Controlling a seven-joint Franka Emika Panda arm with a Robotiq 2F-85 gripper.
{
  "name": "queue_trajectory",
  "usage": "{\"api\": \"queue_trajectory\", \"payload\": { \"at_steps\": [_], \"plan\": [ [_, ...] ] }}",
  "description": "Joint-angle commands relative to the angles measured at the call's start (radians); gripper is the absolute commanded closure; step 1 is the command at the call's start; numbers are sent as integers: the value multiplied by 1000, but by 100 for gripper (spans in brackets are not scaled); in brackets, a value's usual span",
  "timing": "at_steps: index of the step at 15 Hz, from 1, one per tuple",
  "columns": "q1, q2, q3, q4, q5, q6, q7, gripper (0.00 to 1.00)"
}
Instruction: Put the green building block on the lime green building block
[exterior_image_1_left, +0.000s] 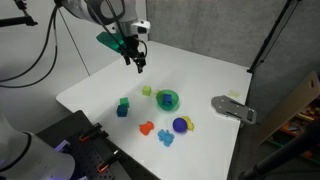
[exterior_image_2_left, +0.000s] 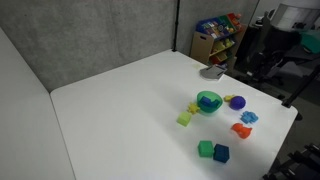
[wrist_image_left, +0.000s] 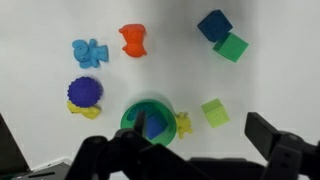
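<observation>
The green building block (exterior_image_1_left: 124, 102) sits on the white table beside a dark blue cube (exterior_image_1_left: 122, 111); both also show in an exterior view (exterior_image_2_left: 205, 148) and at the top right of the wrist view (wrist_image_left: 232, 47). The lime green building block (exterior_image_1_left: 146, 91) stands alone next to the green bowl, and shows in the wrist view (wrist_image_left: 214, 112) and in an exterior view (exterior_image_2_left: 184, 119). My gripper (exterior_image_1_left: 137, 62) hangs high above the table, over the far side of the toys. In the wrist view its fingers (wrist_image_left: 190, 150) are spread wide and empty.
A round green bowl (wrist_image_left: 130, 112) holds a blue piece, with a small yellow toy (wrist_image_left: 183, 124) beside it. A purple ball (wrist_image_left: 86, 92), a light blue toy (wrist_image_left: 88, 52) and an orange toy (wrist_image_left: 133, 40) lie nearby. A grey object (exterior_image_1_left: 233, 108) lies at the table edge.
</observation>
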Motion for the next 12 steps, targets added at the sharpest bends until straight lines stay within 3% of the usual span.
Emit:
{"api": "queue_trajectory", "payload": {
  "at_steps": [1, 6, 12],
  "plan": [
    [41, 96, 26, 19, 44, 102, -20, 0],
    [92, 215, 59, 26, 31, 314, -120, 0],
    [97, 235, 65, 20, 28, 334, -94, 0]
  ]
}}
